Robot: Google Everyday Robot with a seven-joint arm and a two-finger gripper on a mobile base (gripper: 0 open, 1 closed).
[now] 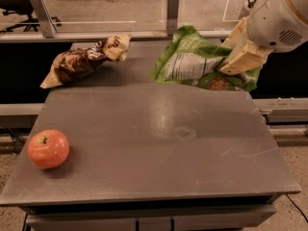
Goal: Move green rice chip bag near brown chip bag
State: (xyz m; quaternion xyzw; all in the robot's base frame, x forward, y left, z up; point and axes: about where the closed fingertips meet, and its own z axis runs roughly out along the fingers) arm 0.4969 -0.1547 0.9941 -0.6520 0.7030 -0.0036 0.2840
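The green rice chip bag (195, 61) is bright green with a white label panel. It hangs in the air above the table's far right part, held at its right end. My gripper (239, 57), with pale yellow fingers, is shut on the bag at the upper right. The brown chip bag (82, 62), dark brown with tan ends, lies on the table's far left corner. It is well to the left of the green bag, with a gap of bare table between them.
A red apple (47, 149) sits near the front left edge of the grey table (159, 148). A metal rail with posts (172, 8) runs behind the table. The floor lies beyond it.
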